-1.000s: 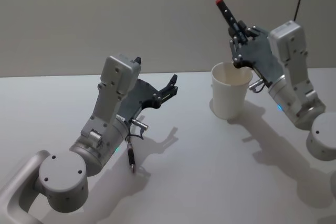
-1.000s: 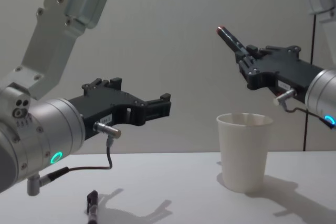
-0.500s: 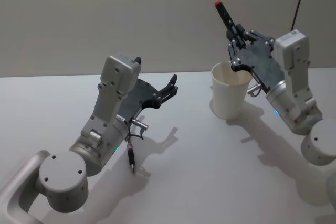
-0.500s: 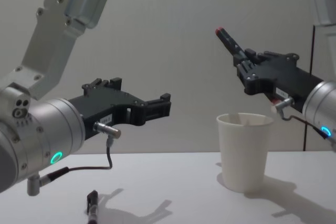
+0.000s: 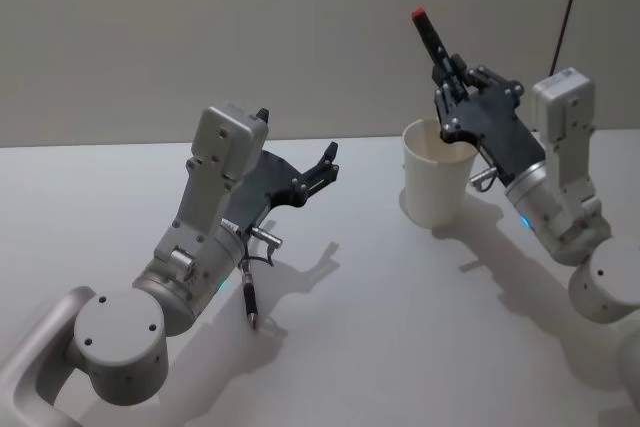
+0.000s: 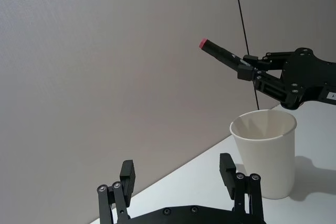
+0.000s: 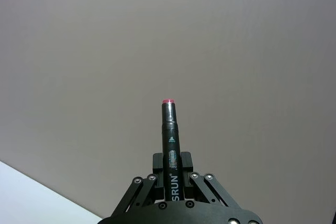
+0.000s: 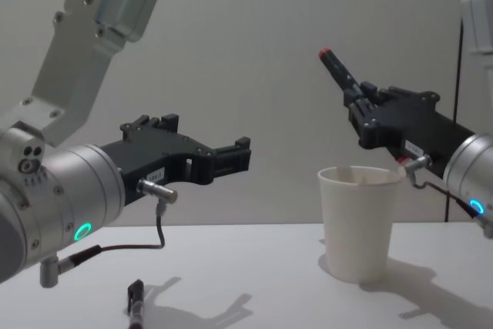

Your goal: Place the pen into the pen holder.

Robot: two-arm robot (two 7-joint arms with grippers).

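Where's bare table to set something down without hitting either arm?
Widest bare patch: table centre and front, between the lying pen and the pen holder. Crowded: left gripper, open, with the lying pen under its arm; right gripper clamps the held pen just above the holder.

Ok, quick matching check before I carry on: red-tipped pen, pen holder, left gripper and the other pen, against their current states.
1. red-tipped pen
2. pen holder
3. left gripper
4. black pen

A. open, empty
B. upright on the table
C. lying flat by the left arm
D. clamped in the right gripper, tilted, red end up

Pairs: 1-D, 2-B, 3-A, 4-C.
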